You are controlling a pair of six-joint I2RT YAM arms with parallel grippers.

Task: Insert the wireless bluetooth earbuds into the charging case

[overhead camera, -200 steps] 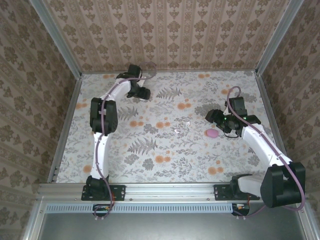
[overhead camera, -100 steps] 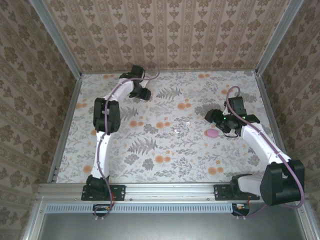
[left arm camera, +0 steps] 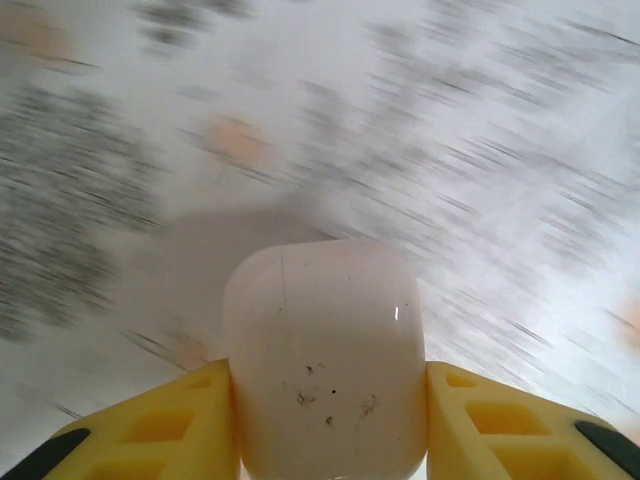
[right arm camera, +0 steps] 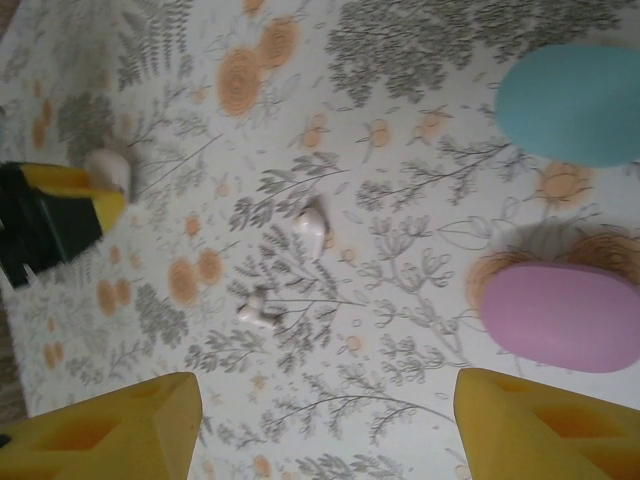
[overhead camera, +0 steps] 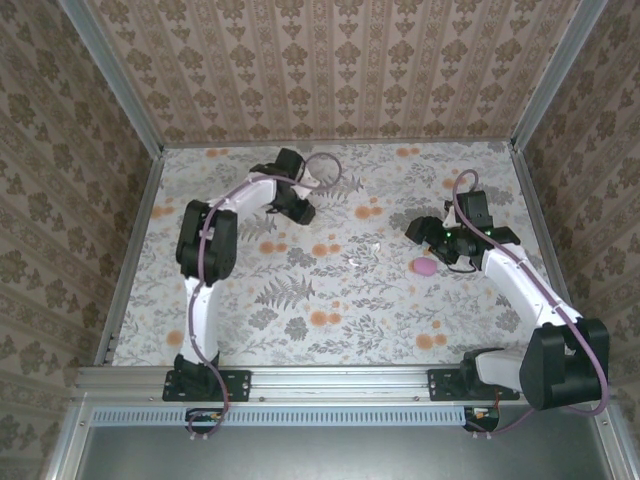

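Observation:
A white charging case with a few dark specks sits between the yellow fingers of my left gripper, which is shut on it and touches both its sides. From above, that gripper is over the back middle of the table. Two white earbuds lie loose on the floral table, seen from above as small white specks. My right gripper hangs open above the table just right of them, its jaws wide apart with nothing between them.
A pink case lies shut beside my right gripper, and a teal case lies just beyond it. The pink case sits right of centre. Patterned walls and metal rails enclose the table.
My left gripper has closed on the white case and swung from the far back left toward the table's middle. The right arm has barely moved.

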